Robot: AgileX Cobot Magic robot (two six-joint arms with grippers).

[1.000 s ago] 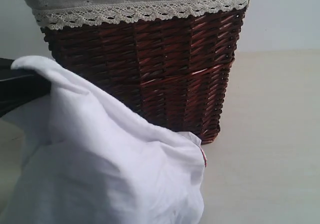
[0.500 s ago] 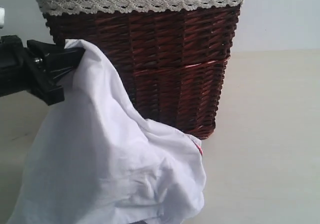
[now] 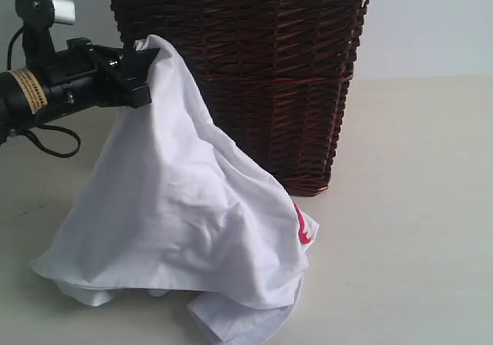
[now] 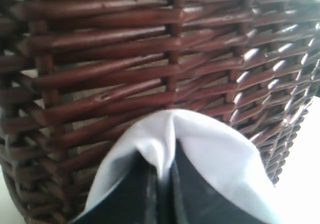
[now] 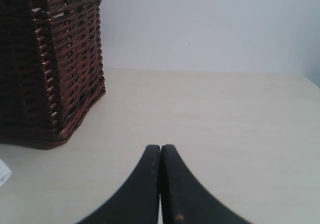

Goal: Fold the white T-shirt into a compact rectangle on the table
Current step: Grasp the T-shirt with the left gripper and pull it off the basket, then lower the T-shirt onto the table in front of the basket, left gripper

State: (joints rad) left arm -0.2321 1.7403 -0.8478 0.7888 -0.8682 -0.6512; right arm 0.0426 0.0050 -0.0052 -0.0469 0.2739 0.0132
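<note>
Red print on white T-shirt point(image 3: 177, 206) mostly hidden by its folds

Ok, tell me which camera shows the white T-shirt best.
The exterior view: the white T-shirt hangs from the left gripper, draping onto the table. The left wrist view shows only the pinched fold; the right wrist view, a tiny white corner.

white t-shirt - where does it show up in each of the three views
Exterior view: the white T-shirt hangs from the left gripper at upper left and spreads onto the table at lower left.
Left wrist view: a fold of it is pinched in that gripper, at the picture's bottom centre.
Right wrist view: only a small white scrap at the lower left edge, probably it.
Shared landmark: the dark wicker basket.
</note>
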